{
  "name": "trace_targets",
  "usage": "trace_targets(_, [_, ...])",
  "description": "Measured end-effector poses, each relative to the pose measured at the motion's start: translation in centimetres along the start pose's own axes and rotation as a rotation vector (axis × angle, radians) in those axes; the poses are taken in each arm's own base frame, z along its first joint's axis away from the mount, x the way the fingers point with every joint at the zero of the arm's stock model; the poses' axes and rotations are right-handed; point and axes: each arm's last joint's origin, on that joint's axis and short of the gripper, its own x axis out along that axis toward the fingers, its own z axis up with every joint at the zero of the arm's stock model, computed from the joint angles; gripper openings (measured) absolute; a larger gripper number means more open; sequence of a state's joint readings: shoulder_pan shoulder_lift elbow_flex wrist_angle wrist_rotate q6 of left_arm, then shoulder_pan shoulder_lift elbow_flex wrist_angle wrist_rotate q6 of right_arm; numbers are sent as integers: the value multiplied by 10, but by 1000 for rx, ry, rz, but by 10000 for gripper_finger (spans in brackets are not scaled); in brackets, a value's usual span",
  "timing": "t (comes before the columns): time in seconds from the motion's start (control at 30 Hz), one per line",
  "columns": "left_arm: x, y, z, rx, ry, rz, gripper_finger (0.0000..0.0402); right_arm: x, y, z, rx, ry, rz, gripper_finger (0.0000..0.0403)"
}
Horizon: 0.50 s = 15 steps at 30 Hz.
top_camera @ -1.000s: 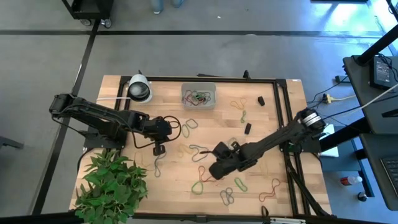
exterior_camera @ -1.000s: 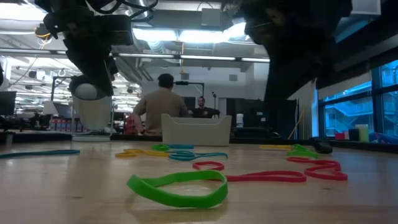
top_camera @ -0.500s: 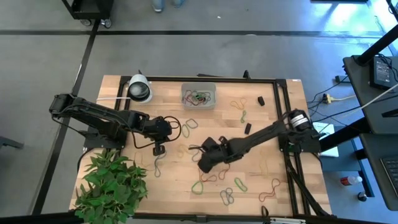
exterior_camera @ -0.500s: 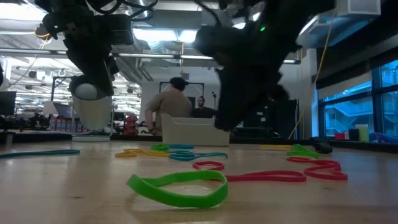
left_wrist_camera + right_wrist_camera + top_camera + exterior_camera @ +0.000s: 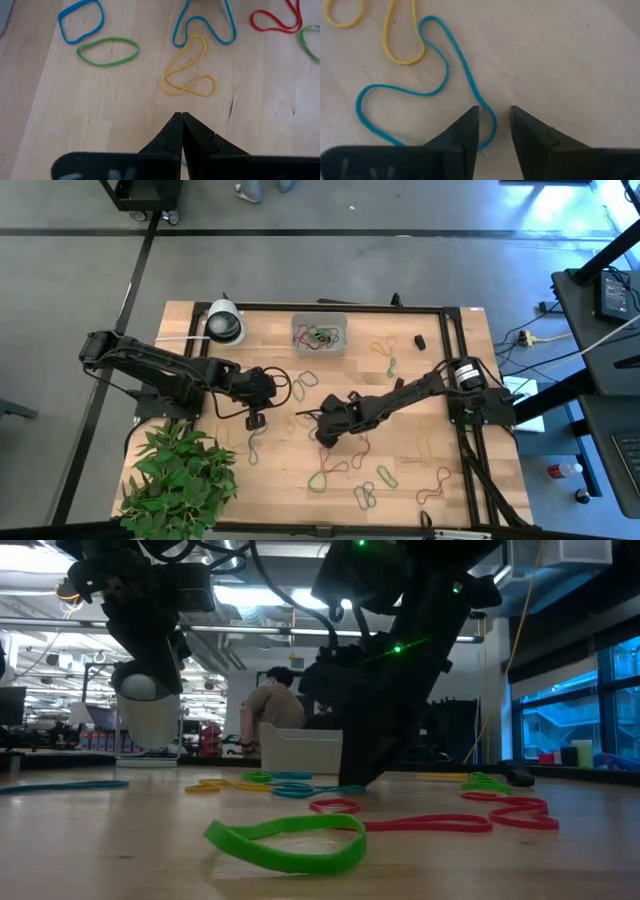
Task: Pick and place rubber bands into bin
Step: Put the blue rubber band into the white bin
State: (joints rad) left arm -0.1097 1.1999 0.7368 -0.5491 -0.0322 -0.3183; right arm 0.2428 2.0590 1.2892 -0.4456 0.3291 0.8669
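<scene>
Two black jointed arms, black cables looping off them (green indicator lights glow); tapered matte-black fingers (image 5: 465, 132).

Left wrist view: closed end effector above loose rubber bands on the wooden tabletop

The left end effector (image 5: 181, 118) has its two dark fingers (image 5: 167, 137) pressed together to a point, holding nothing, over the pale wood tabletop (image 5: 75, 110). Nearest the tips lies a yellow rubber band (image 5: 190, 70) pinched into a figure-eight shape. Just beyond it sits a blue rubber band (image 5: 204, 29) bent into a wavy loop, its curve nearly touching the yellow one. Off to one side lie a green rubber band (image 5: 108, 51), a flattened oval, and a second blue rubber band (image 5: 80, 19) close beside it. On the other side a red rubber band (image 5: 276, 19) rests near the frame edge, with part of another green band (image 5: 310, 42) just beside it.
</scene>
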Motion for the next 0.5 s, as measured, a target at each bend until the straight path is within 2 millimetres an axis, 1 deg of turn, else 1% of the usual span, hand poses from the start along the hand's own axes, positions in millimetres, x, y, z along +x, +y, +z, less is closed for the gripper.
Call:
trace_targets(0.07, [0, 0, 0, 3, 0, 0, 1, 3, 0, -2, 11, 26, 3, 71])
trace_targets(0.13, [0, 0, 0, 9, 0, 0, 1, 3, 1, -4, 12, 38, 9, 28])
trace_targets(0.17, [0, 0, 0, 9, 0, 0, 1, 2, 2, -5, 12, 36, 12, 15])
trace_targets(0.27, [0, 0, 0, 9, 0, 0, 1, -6, 2, 0, 33, 42, 36, 11])
trace_targets(0.33, [0, 0, 0, 9, 1, 0, 1, -16, 0, 4, 42, 96, 41, 5])
trace_targets(0.43, [0, 0, 0, 12, 1, 0, 1, -42, 1, 19, 46, 104, 45, 3])
trace_targets(0.5, [0, 0, 0, 17, 1, 0, 1, -60, -2, 30, 50, 88, 26, 2])
